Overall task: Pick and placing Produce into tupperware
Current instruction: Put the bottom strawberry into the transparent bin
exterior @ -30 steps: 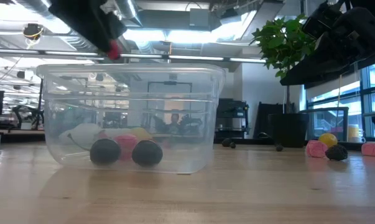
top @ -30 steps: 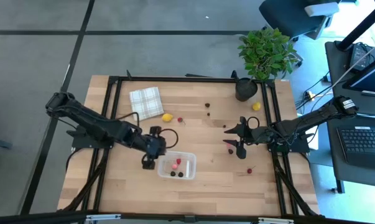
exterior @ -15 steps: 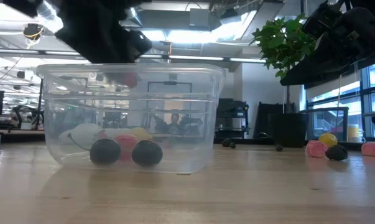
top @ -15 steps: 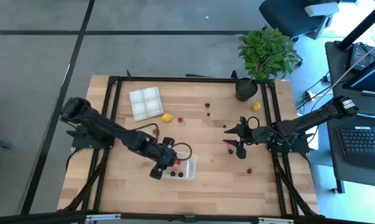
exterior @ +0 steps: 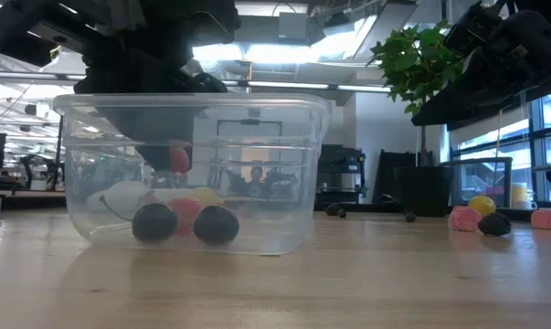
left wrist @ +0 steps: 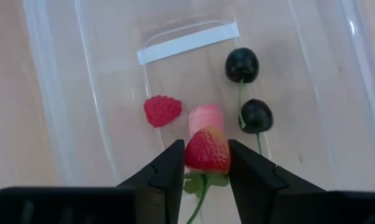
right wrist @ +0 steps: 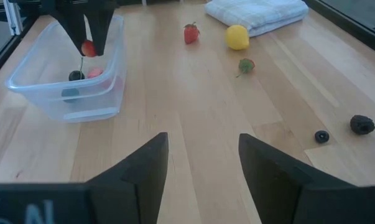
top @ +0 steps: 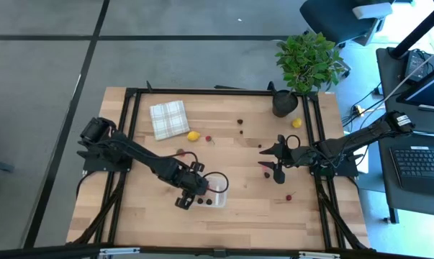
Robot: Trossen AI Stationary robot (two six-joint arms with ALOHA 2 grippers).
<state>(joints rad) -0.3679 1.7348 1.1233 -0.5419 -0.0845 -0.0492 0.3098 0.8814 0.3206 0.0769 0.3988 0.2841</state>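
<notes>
The left hand [top: 196,188] sits over the tub [top: 220,180] at the front centre of the surface [top: 238,216], lowered into the open top. Its fingers [left wrist: 168,171] are narrow and clamped on a strawberry [left wrist: 207,151], one finger on each side; the green stem hangs below the berry. In the low view the strawberry [exterior: 178,157] hangs inside the tub [exterior: 284,174], above the fruit on the floor and not touching it.

On the tub floor lie a raspberry [left wrist: 162,111], a pink piece [left wrist: 205,117] and two dark cherries [left wrist: 242,65] [left wrist: 256,116]. The pink piece sits just beneath the held strawberry.

The right hand [top: 273,161] rests to the right of the tub, well apart from it, fingers [right wrist: 140,167] spread wide and empty.

Loose fruit remains on the surface: a lemon [top: 193,135] just beside the cloth [top: 168,118], a small red piece [top: 208,138] next to the lemon, a dark piece [top: 240,122] further back, a second lemon [top: 296,123] beside the plant pot [top: 285,103], and a red piece [top: 288,196] near the right front. The right wrist view also shows a loose strawberry [right wrist: 191,33] between the tub and the cloth [right wrist: 257,13].
</notes>
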